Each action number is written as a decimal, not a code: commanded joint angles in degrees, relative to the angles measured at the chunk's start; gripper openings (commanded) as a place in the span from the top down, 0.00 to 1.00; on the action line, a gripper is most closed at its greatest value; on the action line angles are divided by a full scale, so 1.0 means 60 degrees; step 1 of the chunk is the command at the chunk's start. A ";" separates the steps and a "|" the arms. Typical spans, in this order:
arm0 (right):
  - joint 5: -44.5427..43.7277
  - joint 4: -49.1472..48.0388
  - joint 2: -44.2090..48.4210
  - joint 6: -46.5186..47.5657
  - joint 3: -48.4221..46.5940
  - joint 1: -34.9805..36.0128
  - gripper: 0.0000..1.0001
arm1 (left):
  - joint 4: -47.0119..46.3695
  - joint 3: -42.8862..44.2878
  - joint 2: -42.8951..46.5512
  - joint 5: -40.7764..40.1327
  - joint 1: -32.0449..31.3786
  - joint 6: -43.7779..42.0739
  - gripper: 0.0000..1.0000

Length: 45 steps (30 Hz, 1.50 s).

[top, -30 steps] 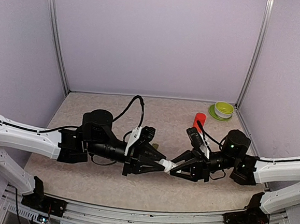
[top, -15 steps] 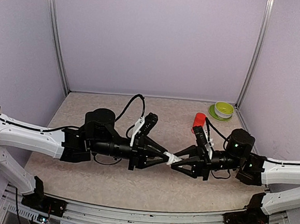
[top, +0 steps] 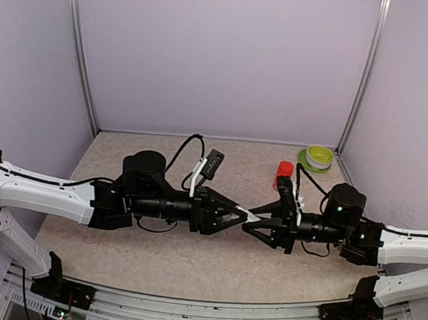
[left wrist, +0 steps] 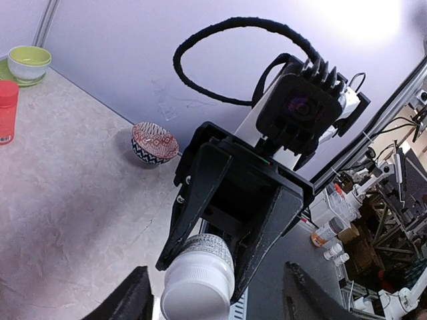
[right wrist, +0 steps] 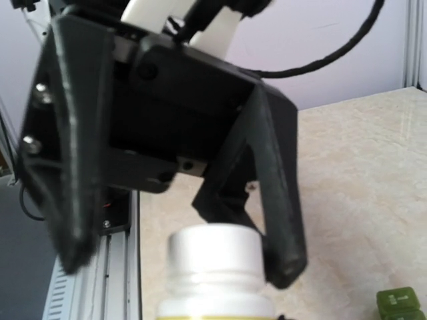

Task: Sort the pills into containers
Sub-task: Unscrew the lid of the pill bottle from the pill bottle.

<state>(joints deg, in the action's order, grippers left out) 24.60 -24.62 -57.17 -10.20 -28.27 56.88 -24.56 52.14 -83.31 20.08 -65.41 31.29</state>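
Both arms met over the middle of the table (top: 117, 260). The right gripper (top: 261, 224) was clamped on the body of a small white-capped pill bottle (left wrist: 198, 283), holding it level and clear of the surface. The left gripper (top: 241, 215) faced it with its jaws spread wide to either side of the cap. One finger stood close beside the cap and the other well apart from it, so it had no grip. The cap was still seated on the bottle. No loose pills could be seen in any view. Of the dark-green containers (right wrist: 400, 303), only a corner showed, low at the right edge of the right wrist view, resting on the table below the bottle. Whether their lids were open or closed could not be told. A red-orange bottle (top: 284, 173) stood upright behind the right arm, a green bowl (top: 319, 155) sat in the far right corner, and a patterned bowl (left wrist: 155, 142) sat near the wall. By this evidence the task was judged to be at an early stage. The bottle had yet to be opened, and the sorting of pills into the compartments was wholly outstanding.
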 commanded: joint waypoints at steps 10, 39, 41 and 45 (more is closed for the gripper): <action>-0.0630 -0.0149 -0.0462 -0.1178 -0.0559 0.0602 0.79 | -0.1515 -0.0161 0.0273 -0.0219 0.0285 -0.0172 0.17; -0.2241 -0.1823 -0.1154 -0.2538 -0.0405 0.0861 0.79 | -0.2040 -0.0289 0.0069 0.0315 0.0271 -0.0270 0.25; -0.2439 -0.1748 -0.1044 -0.2506 -0.0346 0.0861 0.79 | -0.2016 -0.0279 0.0057 0.0323 0.0266 -0.0261 0.25; -0.2704 -0.1541 -0.0911 -0.2416 -0.0320 0.0863 0.78 | -0.2015 -0.0297 0.0042 0.0333 0.0266 -0.0255 0.26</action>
<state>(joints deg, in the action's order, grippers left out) 13.54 -35.81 -64.10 -24.97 -30.46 61.89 -35.38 51.03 -83.15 20.86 -63.66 30.39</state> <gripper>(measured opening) 0.335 0.745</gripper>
